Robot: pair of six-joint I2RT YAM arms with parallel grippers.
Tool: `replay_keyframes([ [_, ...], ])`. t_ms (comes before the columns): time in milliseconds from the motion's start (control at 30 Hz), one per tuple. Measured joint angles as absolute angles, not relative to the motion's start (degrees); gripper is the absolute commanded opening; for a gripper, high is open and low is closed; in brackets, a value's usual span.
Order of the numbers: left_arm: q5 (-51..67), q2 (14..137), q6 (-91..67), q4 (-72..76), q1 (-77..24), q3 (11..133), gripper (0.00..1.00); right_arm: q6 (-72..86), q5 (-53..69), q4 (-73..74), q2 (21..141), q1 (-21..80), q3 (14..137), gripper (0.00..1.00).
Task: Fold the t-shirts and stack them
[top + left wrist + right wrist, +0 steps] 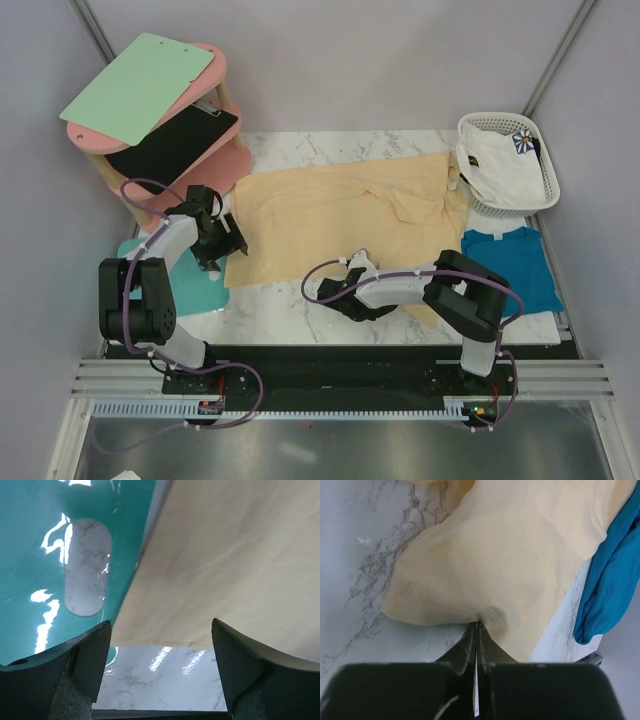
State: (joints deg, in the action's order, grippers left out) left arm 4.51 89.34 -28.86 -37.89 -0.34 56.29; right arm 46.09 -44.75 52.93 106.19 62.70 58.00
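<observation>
A large pale yellow t-shirt (340,215) lies spread across the marble table. My right gripper (345,290) is at its near hem. In the right wrist view the jaws (479,625) are shut on a pinch of the yellow hem (490,575). A teal-blue t-shirt (505,262) lies flat at the right, and its edge (610,585) shows beside the yellow cloth. A white t-shirt (495,165) sits in the basket. My left gripper (215,245) hangs open over the yellow shirt's left edge (225,565), with the cloth's edge and marble between its fingers (85,660).
A flat turquoise board (30,570) with a handle hole (87,567) lies under the shirt's left edge (195,285). A pink shelf stand (160,120) carrying green and black boards stands back left. The white lattice basket (545,150) is back right.
</observation>
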Motion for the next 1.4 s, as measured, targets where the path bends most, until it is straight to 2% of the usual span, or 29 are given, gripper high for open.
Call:
replay_keyframes([
  [200,1.1,89.5,-28.7,-41.9,1.2,56.3,0.75,44.5,-44.7,52.1,106.1,62.7,58.0,0.00],
  [433,0.6,92.0,-28.7,-42.3,1.5,55.9,0.72,42.4,-44.6,51.0,105.9,62.7,58.0,0.00],
  [500,0.7,92.7,-28.8,-42.3,1.4,55.6,0.66,42.0,-44.4,50.6,105.8,62.7,58.0,0.00],
  [667,2.2,93.8,-29.0,-41.6,0.6,54.1,0.41,41.4,-44.4,50.1,105.7,62.7,58.0,0.00],
  [733,2.0,94.0,-29.0,-41.7,-0.1,53.9,0.25,41.1,-44.2,50.1,105.6,62.6,58.0,0.00],
  [767,2.0,94.1,-29.1,-41.7,-0.5,53.9,0.07,41.1,-44.1,50.0,105.5,62.5,58.0,0.00],
  [800,2.1,94.1,-29.1,-41.7,-1.1,53.9,0.02,41.0,-43.8,49.9,105.3,62.5,58.0,0.00],
  [1333,3.6,87.0,-29.2,-44.1,-2.8,54.9,0.02,40.6,-45.0,52.7,91.7,62.4,59.9,0.00],
  [1400,3.6,86.6,-29.2,-44.5,-2.8,56.2,0.02,40.2,-45.2,53.1,91.4,62.3,60.6,0.16],
])
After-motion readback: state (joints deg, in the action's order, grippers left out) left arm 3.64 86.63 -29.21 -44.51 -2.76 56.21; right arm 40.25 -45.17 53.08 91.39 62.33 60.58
